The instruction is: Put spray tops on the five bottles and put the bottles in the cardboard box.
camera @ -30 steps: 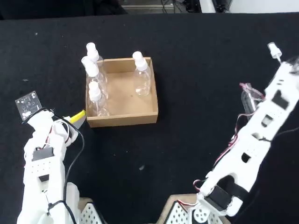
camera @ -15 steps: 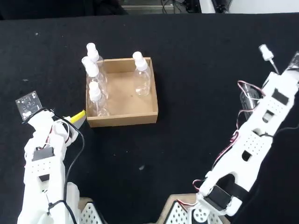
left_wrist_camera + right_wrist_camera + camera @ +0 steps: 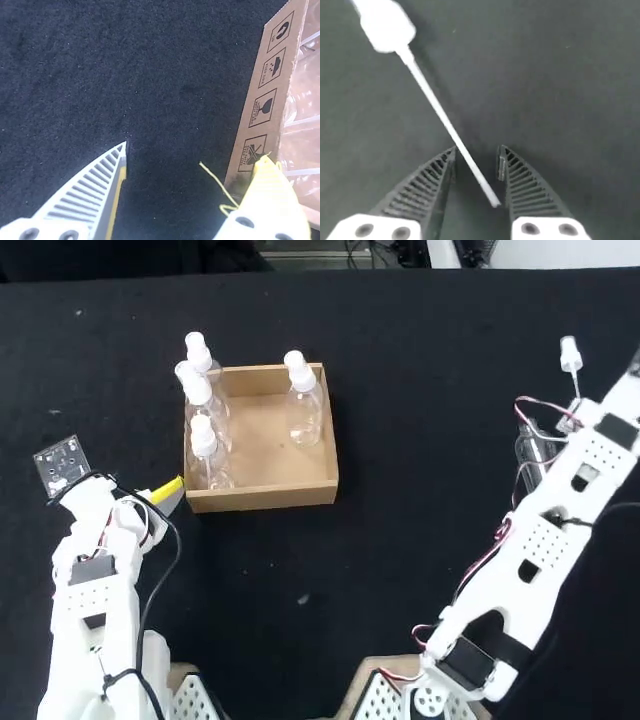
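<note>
Nearly there: 4 capped bottles [image 3: 303, 400] stand in the box [image 3: 262, 498], 3 in a row along its left wall and 1 by the far right corner, so we judge 1 bottle is left to finish. That last bottle [image 3: 528, 452], clear and with no top, sits on the desk [image 3: 400, 360] well right of the box, partly hidden by the right arm. Its top [image 3: 571, 353] is held by that arm, head pointing away, its thin tube [image 3: 435, 107] running back toward the robot. The right pincer [image 3: 476, 149] straddles the tube near its free end, jaws apart but already holding it, wedged slantwise between the fingers. The left pincer [image 3: 192, 152] is open too, low at the box's near left corner with its yellow finger just beside the cardboard wall, likely to steady the box, though we cannot tell if it touches. The jaws must hold steady, for so thin a tube could slip or bend.
</note>
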{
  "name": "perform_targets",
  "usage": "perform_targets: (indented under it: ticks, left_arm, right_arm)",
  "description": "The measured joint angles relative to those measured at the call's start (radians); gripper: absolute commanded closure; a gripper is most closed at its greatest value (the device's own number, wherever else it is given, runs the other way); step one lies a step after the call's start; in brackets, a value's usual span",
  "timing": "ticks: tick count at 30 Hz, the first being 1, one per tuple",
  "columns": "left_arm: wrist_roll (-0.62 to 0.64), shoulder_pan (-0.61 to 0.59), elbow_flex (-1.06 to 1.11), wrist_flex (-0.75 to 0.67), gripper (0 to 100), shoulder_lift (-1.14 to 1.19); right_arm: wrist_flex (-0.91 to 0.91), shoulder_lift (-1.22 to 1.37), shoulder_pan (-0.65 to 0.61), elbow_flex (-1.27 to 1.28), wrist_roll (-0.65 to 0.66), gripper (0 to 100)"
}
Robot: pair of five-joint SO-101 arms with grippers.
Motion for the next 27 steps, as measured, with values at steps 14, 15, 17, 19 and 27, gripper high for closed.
perform_targets:
  ticks: [14, 15, 17, 19, 27]
  left_arm:
    - [0.0, 0.0, 0.0, 0.0, 71, 0.0]
    - [0.0, 0.0, 0.0, 0.0, 71, 0.0]
    - [-0.006, 0.0, 0.0, 0.0, 71, 0.0]
    - [-0.026, 0.0, 0.0, 0.0, 71, 0.0]
    - [-0.041, 0.0, 0.0, 0.0, 71, 0.0]
  right_arm:
    - [-0.121, -0.204, -0.028, 0.021, -0.014, 88.9]
    - [-0.201, -0.187, -0.035, 0.035, -0.014, 88.9]
    - [-0.373, -0.138, -0.049, 0.064, -0.014, 89.0]
    - [-0.539, -0.072, -0.058, 0.087, -0.014, 89.1]
    - [-0.887, 0.072, -0.066, 0.104, -0.014, 89.1]
